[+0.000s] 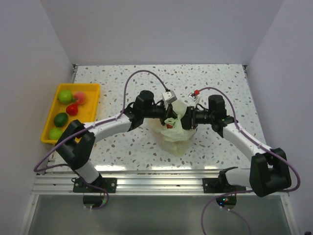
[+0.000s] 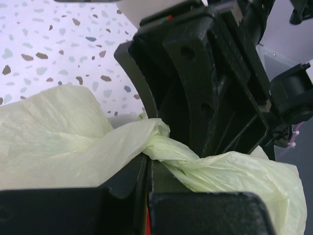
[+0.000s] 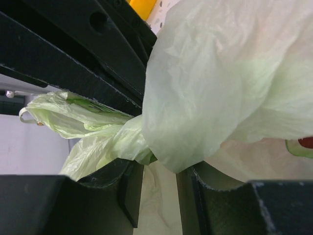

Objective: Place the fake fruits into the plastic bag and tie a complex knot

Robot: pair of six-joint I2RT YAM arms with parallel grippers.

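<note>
The pale green plastic bag (image 1: 177, 137) sits mid-table between both arms. A red fruit (image 1: 169, 126) shows through it, and also in the right wrist view (image 3: 307, 142). My left gripper (image 1: 167, 115) is shut on the bag's twisted neck (image 2: 171, 157); its jaws (image 2: 149, 164) are pressed together with plastic coming out of the seam. My right gripper (image 1: 187, 117) faces it from the right. Its jaws (image 3: 160, 169) stand apart, with the knot's twisted bunch (image 3: 128, 142) and a loose tail (image 3: 63, 115) just above the tips. Several fake fruits lie in the tray: green (image 1: 65, 95), pink-orange (image 1: 81, 98), red (image 1: 72, 109).
The yellow tray (image 1: 93, 88) lies at the far left by the left wall, with two more green fruits (image 1: 60, 119) at its near end. The white walls close in the speckled table (image 1: 122, 78) on three sides. An aluminium rail (image 1: 156, 181) runs along the near edge.
</note>
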